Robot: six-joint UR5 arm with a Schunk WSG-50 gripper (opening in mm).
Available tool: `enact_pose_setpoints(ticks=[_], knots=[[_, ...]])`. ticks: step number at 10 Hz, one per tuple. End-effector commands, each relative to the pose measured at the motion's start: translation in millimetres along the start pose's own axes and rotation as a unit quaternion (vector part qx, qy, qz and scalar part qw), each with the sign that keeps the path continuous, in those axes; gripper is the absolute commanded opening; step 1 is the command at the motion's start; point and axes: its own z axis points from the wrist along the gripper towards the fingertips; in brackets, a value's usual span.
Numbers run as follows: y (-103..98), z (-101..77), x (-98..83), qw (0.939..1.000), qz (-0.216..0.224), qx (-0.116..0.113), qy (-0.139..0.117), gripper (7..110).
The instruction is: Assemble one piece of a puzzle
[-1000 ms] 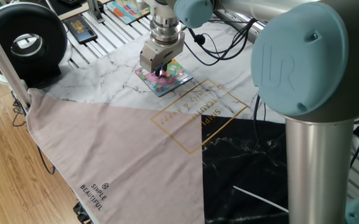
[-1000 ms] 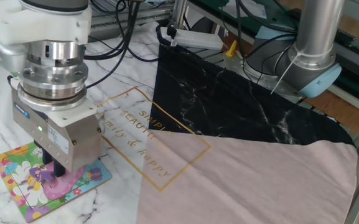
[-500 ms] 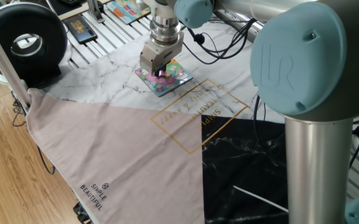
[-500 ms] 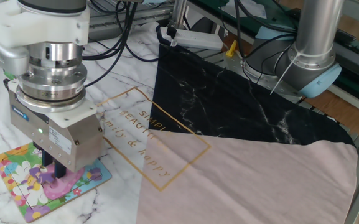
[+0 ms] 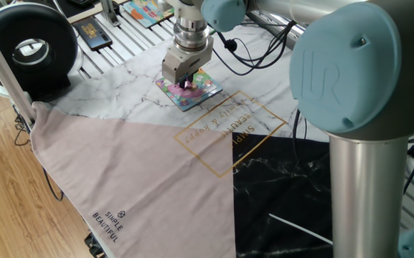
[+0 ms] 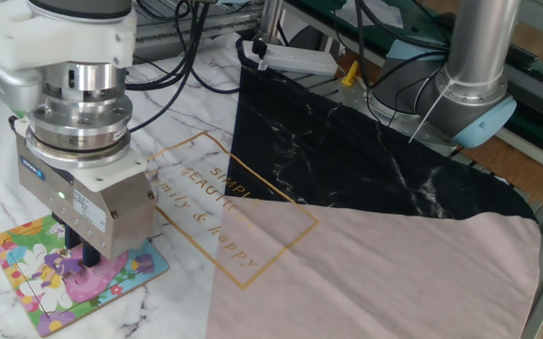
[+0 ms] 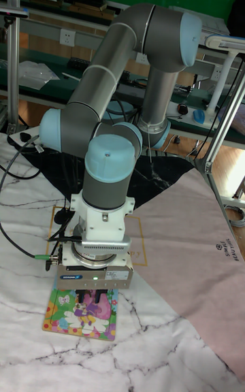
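Observation:
The puzzle (image 6: 22, 273) is a small square board with a pink, yellow and green cartoon picture, lying on the marble-print cloth; it also shows in the first fixed view (image 5: 205, 89) and the tall view (image 7: 62, 317). My gripper (image 6: 76, 262) points straight down onto it, fingertips at the board's surface. The tiny purple piece (image 6: 64, 267) sits between the fingertips, low on the picture, and the narrow jaws are partly open. From the first fixed view the gripper (image 5: 186, 85) covers the board's middle. In the tall view the gripper (image 7: 92, 295) hides the board's top edge.
A black marble-print cloth (image 6: 365, 160) and a pale pink cloth (image 6: 384, 273) cover the table to the right. Another colourful board (image 5: 147, 11) lies on the slatted surface behind. A black round fan (image 5: 27, 50) stands at the left. Cables (image 5: 257, 50) trail near the arm.
The gripper has stayed in place over the board, and so has the purple piece. The finger spacing is wider now.

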Motion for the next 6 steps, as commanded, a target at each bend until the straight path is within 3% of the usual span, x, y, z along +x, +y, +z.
enact_pose_setpoints(ticks=[1, 2, 3, 4, 6], knots=[[-3, -5.6, 0.3, 0.9974, 0.071, 0.005, -0.002, 44], [-12, -6.9, 3.3, 0.9956, 0.091, 0.024, 0.003, 44], [-14, -9.3, 5.8, 0.9947, 0.098, 0.029, 0.007, 44], [-7, -13.1, 0.7, 0.9955, 0.093, 0.019, 0.000, 22], [13, -21.2, -0.7, 0.9973, 0.073, -0.012, 0.003, 22]])
